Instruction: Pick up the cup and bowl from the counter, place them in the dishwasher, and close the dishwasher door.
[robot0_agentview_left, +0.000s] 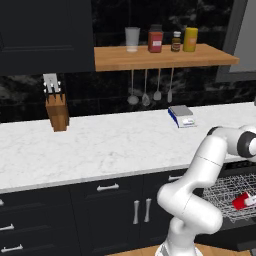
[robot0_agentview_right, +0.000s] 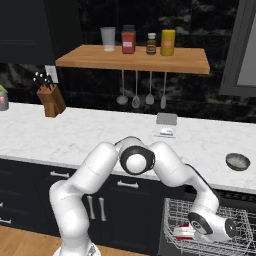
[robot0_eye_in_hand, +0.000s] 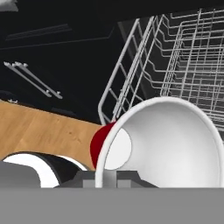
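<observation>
The cup (robot0_eye_in_hand: 166, 144) is held at its rim by the fingers (robot0_eye_in_hand: 107, 177) over the dishwasher's wire rack (robot0_eye_in_hand: 183, 61), tipped on its side, its whitish mouth turned toward the hand camera.

In the hand view the cup (robot0_eye_in_hand: 175, 144) sits so close that its pale inside covers the claw's tips, and its lower rim is cut by the bottom edge. In the right base view the hand hides most of the red cup held over the wire rack (robot0_agentview_right: 172, 220). The left base view's right edge crops the rack (robot0_agentview_left: 235, 187) and the red cup held over it. Labels on the shelf jars (robot0_agentview_right: 128, 40) are too small to read.
</observation>
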